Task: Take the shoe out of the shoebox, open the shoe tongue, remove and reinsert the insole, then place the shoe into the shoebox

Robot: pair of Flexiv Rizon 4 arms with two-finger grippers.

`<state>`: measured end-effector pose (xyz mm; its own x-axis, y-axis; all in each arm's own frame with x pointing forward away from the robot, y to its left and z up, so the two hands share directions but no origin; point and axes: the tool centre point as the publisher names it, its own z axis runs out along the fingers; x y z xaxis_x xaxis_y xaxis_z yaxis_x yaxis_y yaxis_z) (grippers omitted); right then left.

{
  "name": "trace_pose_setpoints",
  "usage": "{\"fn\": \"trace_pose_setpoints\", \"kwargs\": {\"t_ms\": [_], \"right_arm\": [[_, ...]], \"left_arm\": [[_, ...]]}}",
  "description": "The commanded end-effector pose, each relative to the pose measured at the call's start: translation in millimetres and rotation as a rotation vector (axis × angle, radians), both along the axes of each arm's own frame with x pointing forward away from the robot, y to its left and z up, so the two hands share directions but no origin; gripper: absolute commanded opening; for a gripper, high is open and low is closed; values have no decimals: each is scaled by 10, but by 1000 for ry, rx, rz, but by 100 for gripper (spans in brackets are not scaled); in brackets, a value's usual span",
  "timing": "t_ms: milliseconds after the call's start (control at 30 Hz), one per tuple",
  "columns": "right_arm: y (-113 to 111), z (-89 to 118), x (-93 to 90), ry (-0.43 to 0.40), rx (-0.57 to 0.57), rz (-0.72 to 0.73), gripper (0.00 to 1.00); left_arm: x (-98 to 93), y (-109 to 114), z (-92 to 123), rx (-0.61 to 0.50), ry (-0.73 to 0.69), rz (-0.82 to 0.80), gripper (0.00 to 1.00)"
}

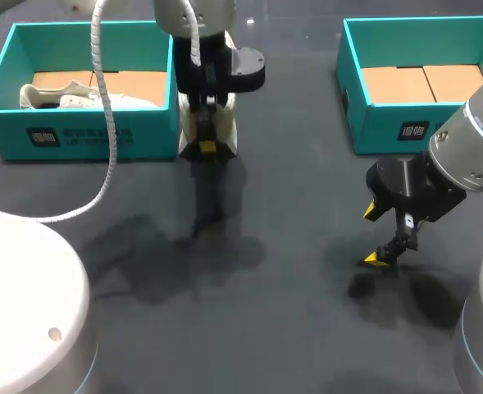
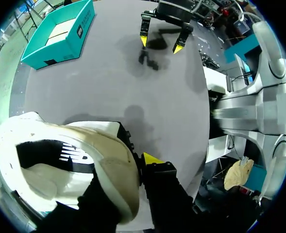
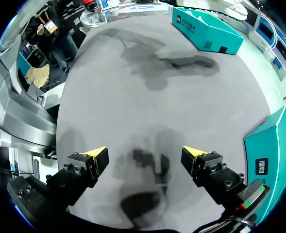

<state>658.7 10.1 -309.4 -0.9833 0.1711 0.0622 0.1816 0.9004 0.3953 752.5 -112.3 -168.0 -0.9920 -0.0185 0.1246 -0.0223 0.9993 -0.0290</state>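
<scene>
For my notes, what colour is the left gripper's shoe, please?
The shoe is cream with a black patch; best in left wrist view.

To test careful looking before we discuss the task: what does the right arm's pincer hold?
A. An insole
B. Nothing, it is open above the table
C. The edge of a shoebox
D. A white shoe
B: the right pincer has its yellow tips wide apart, with only the table showing between them.
</scene>
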Motion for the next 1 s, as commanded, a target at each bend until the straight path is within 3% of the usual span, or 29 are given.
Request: {"fn": "trace_pose_setpoints", "kwargs": {"t_ms": [33, 100, 667, 1000], "right_arm": [[-1, -8, -17, -3, -1, -1, 100], [-1, -8, -17, -3, -1, -1, 100], [-1, -8, -17, -3, -1, -1, 100], [-1, -8, -17, -3, -1, -1, 100]], "left_arm": [[259, 257, 176, -21, 32, 8, 0], [363, 354, 239, -8, 36, 7, 0], [363, 354, 239, -8, 36, 7, 0], [836, 963, 443, -12, 11, 101, 0]]}}
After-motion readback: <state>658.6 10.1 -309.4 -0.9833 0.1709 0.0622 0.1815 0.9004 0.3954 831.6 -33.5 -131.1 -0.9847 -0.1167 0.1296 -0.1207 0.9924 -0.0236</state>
